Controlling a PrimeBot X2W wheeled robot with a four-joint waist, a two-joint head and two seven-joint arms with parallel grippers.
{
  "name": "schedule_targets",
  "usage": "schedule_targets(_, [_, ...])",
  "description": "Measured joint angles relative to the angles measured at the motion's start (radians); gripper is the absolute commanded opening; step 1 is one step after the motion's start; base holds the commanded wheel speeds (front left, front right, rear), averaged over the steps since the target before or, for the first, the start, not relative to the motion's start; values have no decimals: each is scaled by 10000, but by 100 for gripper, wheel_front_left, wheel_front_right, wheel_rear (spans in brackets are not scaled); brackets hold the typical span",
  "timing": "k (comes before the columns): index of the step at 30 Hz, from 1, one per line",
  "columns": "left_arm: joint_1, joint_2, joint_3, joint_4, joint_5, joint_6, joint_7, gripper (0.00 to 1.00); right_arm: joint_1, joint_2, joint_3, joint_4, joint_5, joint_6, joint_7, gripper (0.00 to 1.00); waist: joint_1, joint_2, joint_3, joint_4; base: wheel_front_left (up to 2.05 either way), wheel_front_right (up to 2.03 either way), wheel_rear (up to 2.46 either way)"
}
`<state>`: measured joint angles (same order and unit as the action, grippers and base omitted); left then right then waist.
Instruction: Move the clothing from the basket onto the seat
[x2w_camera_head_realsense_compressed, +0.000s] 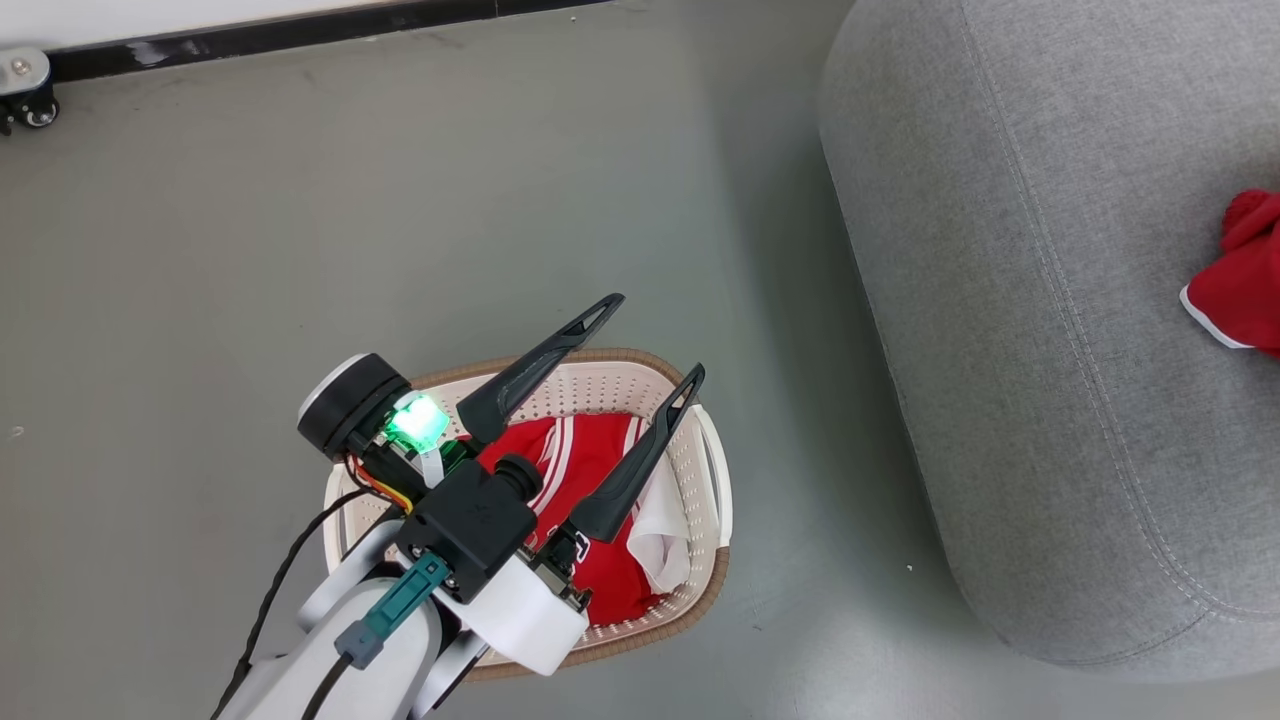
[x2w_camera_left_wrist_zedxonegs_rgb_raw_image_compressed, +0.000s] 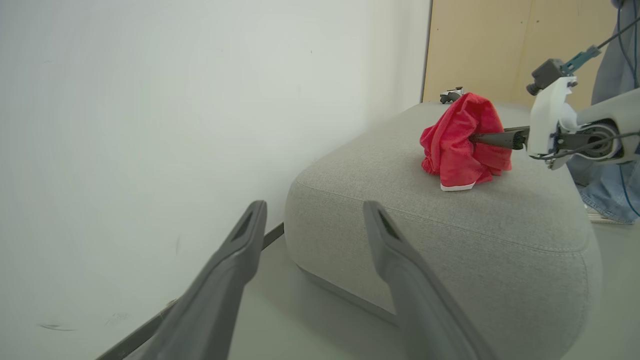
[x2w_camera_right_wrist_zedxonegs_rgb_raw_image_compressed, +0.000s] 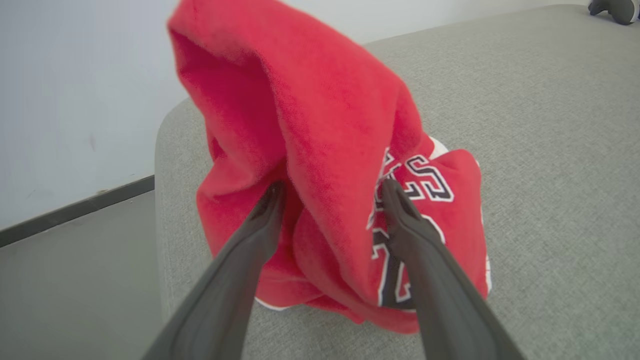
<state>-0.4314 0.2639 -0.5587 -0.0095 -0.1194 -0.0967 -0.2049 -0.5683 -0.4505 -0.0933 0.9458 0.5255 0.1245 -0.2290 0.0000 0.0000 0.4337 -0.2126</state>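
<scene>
A red garment with black-and-white lettering (x2w_camera_right_wrist_zedxonegs_rgb_raw_image_compressed: 325, 100) sits bunched in a peak on the grey seat (x2w_camera_right_wrist_zedxonegs_rgb_raw_image_compressed: 550, 125). My right gripper (x2w_camera_right_wrist_zedxonegs_rgb_raw_image_compressed: 332, 185) is pushed into it, its fingers spread apart with a fold of cloth between them, so it reads as open. From the left wrist view the same garment (x2w_camera_left_wrist_zedxonegs_rgb_raw_image_compressed: 460, 145) rests on the seat (x2w_camera_left_wrist_zedxonegs_rgb_raw_image_compressed: 450, 225) with my right arm (x2w_camera_left_wrist_zedxonegs_rgb_raw_image_compressed: 550, 120) reaching in. My left gripper (x2w_camera_head_realsense_compressed: 656, 334) hovers open and empty above the basket (x2w_camera_head_realsense_compressed: 600, 355), which holds a red jersey with white stripes (x2w_camera_head_realsense_compressed: 580, 460). At the head view's right edge lies the garment (x2w_camera_head_realsense_compressed: 1240, 280).
White cloth (x2w_camera_head_realsense_compressed: 665, 530) lies beside the jersey in the basket. The basket stands on grey floor, left of the seat (x2w_camera_head_realsense_compressed: 1050, 300). A wall with dark baseboard runs behind, with a caster wheel (x2w_camera_head_realsense_compressed: 25, 90). A person's jeans-clad leg (x2w_camera_left_wrist_zedxonegs_rgb_raw_image_compressed: 605, 200) stands beyond the seat.
</scene>
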Motion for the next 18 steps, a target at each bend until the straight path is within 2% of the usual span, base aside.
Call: schedule_targets(18, [2,-102,150,453,-56,90,-205,100,779,17,673,-1275,-360,0,-190,100,0,0,-225,-252,0,0,0])
